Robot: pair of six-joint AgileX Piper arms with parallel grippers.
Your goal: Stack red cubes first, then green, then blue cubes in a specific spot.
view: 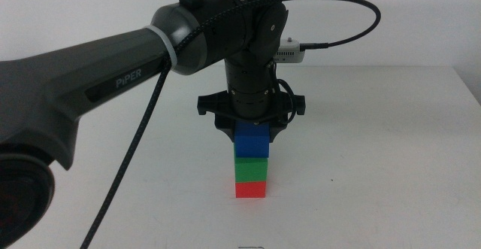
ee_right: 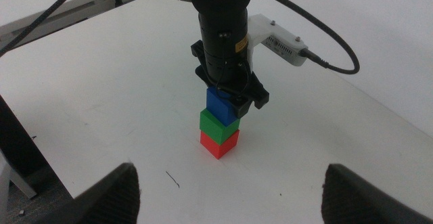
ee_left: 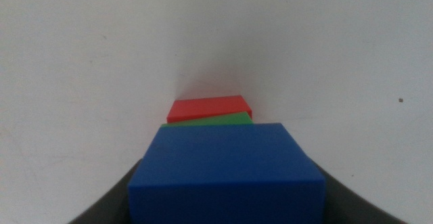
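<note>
The left gripper [view: 252,132], reaching in from the left, is clamping its fingers on the small matte deep-blue cube [view: 252,142], seating it on the green cube [view: 251,169] above the red cube [view: 250,189] mid-counter [view: 376,166]. Uneven release is risking toppling the slightly skewed stack. The right gripper [ee_right: 230,183] is waiting nearby, fingers spread.

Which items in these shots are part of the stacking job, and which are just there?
Part of the job:
- red cube, bottom of the stack
- green cube, on the red
- blue cube, on top, between the jaws of the left gripper

Just there:
- white table
- right gripper, open, waiting off to the side
- black cable on the left arm
</note>
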